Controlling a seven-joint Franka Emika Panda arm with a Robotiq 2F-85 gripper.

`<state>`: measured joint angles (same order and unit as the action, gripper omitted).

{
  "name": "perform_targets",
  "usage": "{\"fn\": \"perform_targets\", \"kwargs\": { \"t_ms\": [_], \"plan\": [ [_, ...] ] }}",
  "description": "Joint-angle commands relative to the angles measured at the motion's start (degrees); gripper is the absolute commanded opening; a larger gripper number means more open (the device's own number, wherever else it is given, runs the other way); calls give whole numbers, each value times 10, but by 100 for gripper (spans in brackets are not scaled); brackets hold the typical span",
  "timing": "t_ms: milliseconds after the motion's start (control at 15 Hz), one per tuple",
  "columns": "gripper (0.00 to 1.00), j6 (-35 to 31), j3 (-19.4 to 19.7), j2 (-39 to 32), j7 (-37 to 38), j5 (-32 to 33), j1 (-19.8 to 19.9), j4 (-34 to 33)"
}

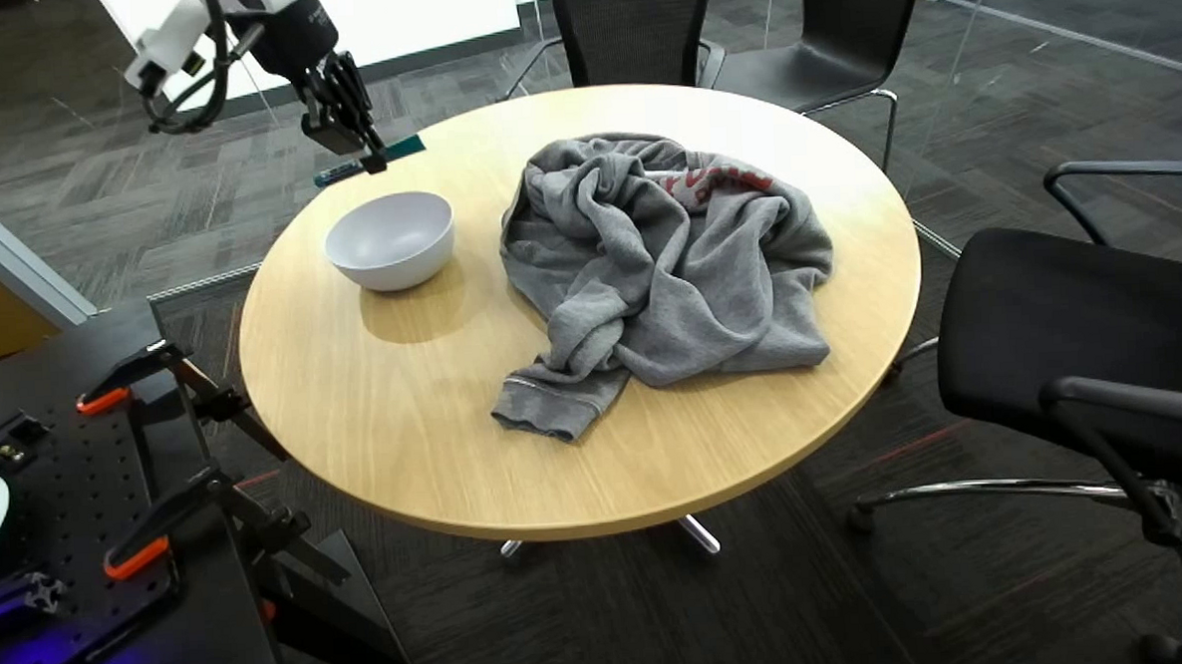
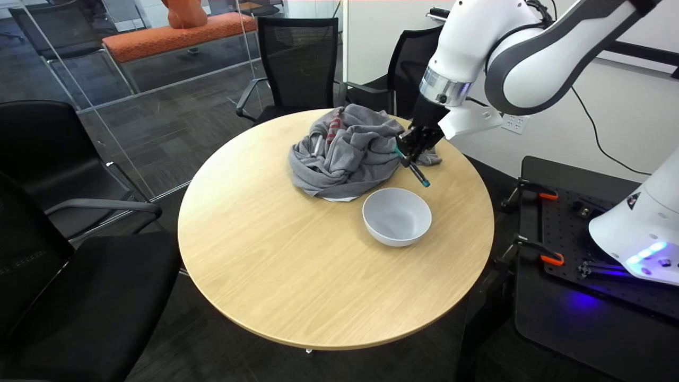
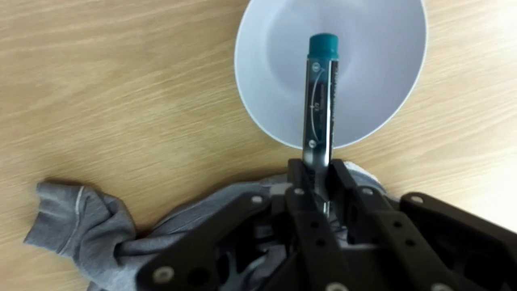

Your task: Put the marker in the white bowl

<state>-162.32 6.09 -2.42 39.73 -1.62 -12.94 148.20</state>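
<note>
Teal marker: up in the air, caught partway along its dark barrel, with teal showing at both ends.
Tool: clenched on the marker from both sides, above the desk.
White bowl: upright on the desk; the marker's end lies across it in the wrist view (in both exterior views the two stand apart).
Sweatshirt: gray, crumpled on the desk near the bowl but not touching it, red lettering on a fold, one cuffed sleeve stretched out.
Desk: round, pale wood.
Arm: white and gray, reaching over the desk; its base (lit blue low down) sits on a black stand.
Clamps: two, orange-tipped, at the stand's edge.
Chairs: black, around the desk.
</note>
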Motion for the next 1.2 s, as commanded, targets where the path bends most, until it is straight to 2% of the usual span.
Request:
{"fn": "perform_targets", "kwargs": {
  "t_ms": [0,600,1133],
  "plan": [
    [5,22,-48,1,-25,-16,32,-5],
    [5,19,-96,-66,-107,-89,43,-24],
    [5,5,-96,-131,-116,-94,39,-57]
  ]
}}
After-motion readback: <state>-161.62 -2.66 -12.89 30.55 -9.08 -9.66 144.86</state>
